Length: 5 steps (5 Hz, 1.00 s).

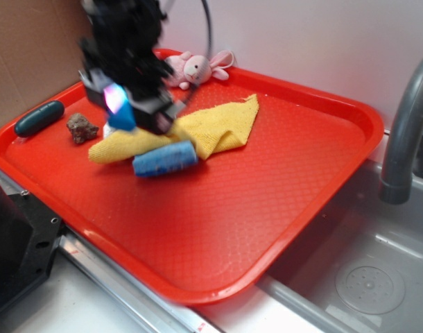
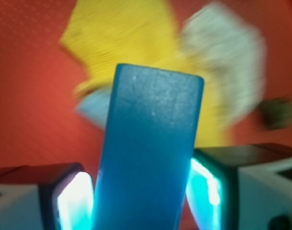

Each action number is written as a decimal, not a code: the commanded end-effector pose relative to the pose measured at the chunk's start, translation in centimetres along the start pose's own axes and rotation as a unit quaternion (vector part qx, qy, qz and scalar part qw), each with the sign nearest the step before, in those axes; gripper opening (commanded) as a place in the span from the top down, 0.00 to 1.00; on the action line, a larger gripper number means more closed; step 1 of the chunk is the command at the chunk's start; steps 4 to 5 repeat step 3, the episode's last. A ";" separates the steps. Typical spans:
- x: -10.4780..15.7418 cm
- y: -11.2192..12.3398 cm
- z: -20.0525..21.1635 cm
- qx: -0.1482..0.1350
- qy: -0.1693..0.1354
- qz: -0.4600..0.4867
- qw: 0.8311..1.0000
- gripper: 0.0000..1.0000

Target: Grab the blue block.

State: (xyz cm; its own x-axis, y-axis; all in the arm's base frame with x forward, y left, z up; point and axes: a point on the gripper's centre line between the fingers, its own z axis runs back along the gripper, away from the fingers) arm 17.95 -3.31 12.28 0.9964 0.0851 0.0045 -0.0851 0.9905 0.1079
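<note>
The blue block (image 2: 148, 153) fills the middle of the wrist view, standing up between my two glowing pads (image 2: 74, 201), which press its sides. My gripper (image 2: 142, 201) is shut on it. In the exterior view the gripper (image 1: 121, 111) hangs blurred over the left part of the red tray (image 1: 281, 208), and the blue block (image 1: 123, 116) shows as a blue wedge under the fingers, lifted above the yellow cloth (image 1: 197, 128).
A porous light-blue sponge (image 1: 164, 159) lies in front of the cloth. A brown rock (image 1: 82, 128) and a dark teal oblong (image 1: 39, 118) sit at the tray's left. A pink bunny (image 1: 195, 68) rests at the back rim. A grey faucet (image 1: 406, 125) and sink (image 1: 364, 277) stand right.
</note>
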 end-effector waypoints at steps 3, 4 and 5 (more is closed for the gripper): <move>-2.3 -0.9 13.1 0.004 -0.038 -0.041 0.998 1.00; -2.3 -0.9 13.1 0.004 -0.038 -0.041 0.998 1.00; -2.3 -0.9 13.1 0.004 -0.038 -0.041 0.998 1.00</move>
